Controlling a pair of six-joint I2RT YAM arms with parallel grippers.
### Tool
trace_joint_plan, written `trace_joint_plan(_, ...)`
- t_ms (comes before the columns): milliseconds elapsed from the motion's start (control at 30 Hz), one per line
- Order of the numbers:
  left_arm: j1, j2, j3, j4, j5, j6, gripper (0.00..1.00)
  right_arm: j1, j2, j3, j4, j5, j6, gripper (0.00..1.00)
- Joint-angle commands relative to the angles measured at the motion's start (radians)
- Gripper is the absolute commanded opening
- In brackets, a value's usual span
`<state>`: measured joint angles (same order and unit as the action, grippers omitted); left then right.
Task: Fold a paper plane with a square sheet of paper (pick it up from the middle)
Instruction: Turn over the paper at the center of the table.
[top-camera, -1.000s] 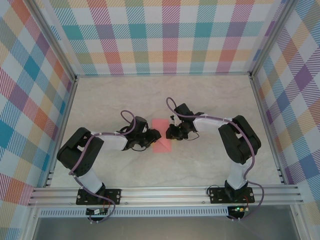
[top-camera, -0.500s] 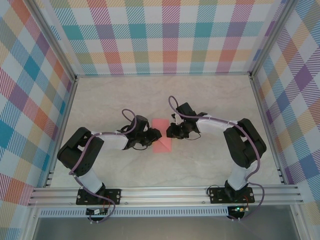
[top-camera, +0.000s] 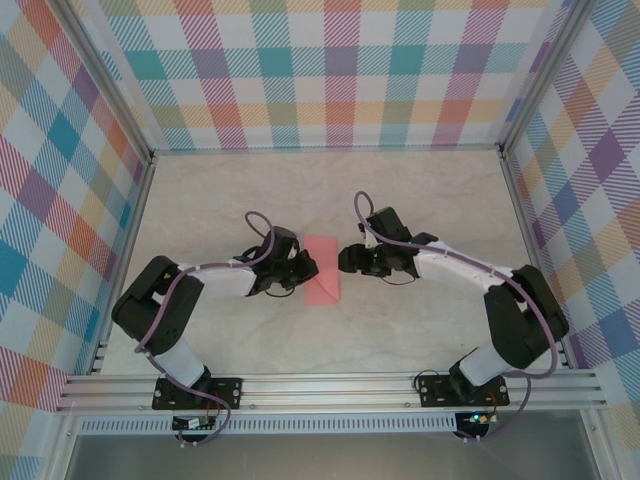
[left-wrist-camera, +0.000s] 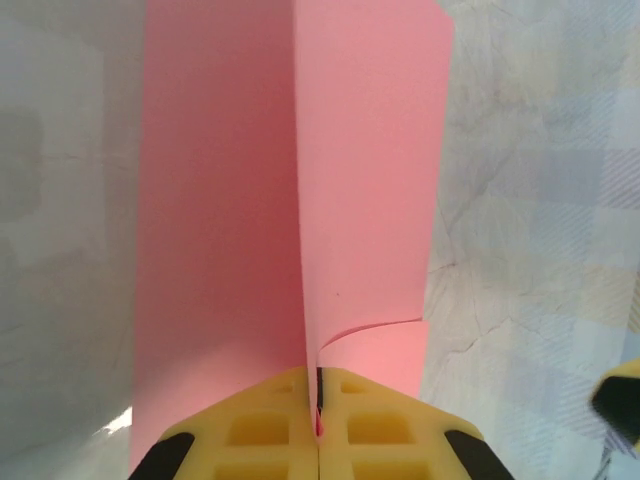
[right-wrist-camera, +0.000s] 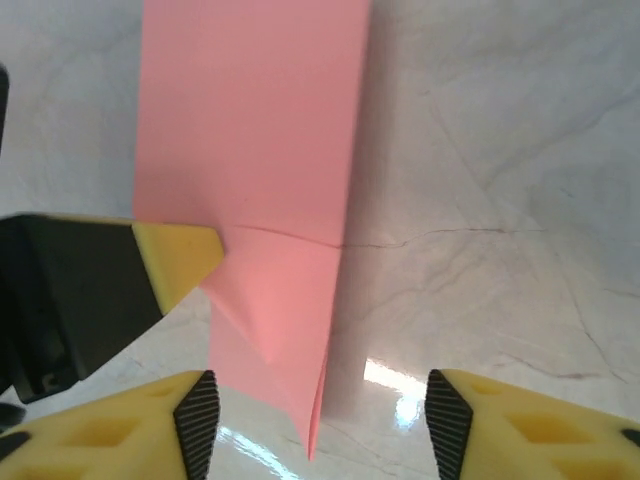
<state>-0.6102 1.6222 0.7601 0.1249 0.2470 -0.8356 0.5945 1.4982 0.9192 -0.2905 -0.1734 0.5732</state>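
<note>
Plain pink sheet (top-camera: 322, 283) sits folded mid-counter (top-camera: 420, 200), between both arms.
Left fingers (left-wrist-camera: 260, 435) are clenched tight on the edge of the sheet's raised flap; the right fingers (right-wrist-camera: 197, 410) are spread wide, released, with the sheet's pointed corner lying between them, clear of both.

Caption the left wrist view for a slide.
Left gripper shut on the near edge of the partly folded salmon-pink paper sheet on the marble tabletop.
</note>
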Motion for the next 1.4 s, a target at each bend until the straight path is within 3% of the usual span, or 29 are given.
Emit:
trace_joint_plan(0,-0.011,-0.142,0.077,-0.246,-0.130,0.119,0.03,-0.008,-0.075,-0.024,-0.032,0.122,-0.026,0.72)
trace_joint_plan(200,-0.011,-0.295,0.223,-0.692,-0.371,0.233,0.04,-0.012,-0.187,-0.067,-0.034,0.236,-0.069,1.00)
trace_joint_plan(367,-0.013,-0.346,0.346,-0.935,-0.581,0.292,0.04,-0.016,-0.247,-0.094,-0.039,0.288,-0.072,1.00)
trace_joint_plan(500,-0.026,-0.307,0.414,-1.036,-0.725,0.310,0.04,-0.019,-0.266,-0.102,-0.064,0.341,-0.052,1.00)
trace_joint_plan(800,-0.126,0.031,0.550,-1.161,-1.000,0.249,0.04,-0.029,-0.279,-0.103,-0.151,0.452,0.058,1.00)
trace_joint_plan(1033,-0.211,0.322,0.711,-1.198,-1.016,0.214,0.05,-0.039,-0.301,-0.114,-0.200,0.487,0.129,1.00)
trace_joint_plan(1200,-0.283,0.459,0.820,-1.144,-0.875,0.151,0.05,-0.050,-0.332,-0.144,-0.205,0.494,0.176,1.00)
trace_joint_plan(1367,-0.321,0.569,0.927,-1.150,-0.835,0.130,0.09,-0.058,-0.373,-0.172,-0.221,0.511,0.218,1.00)
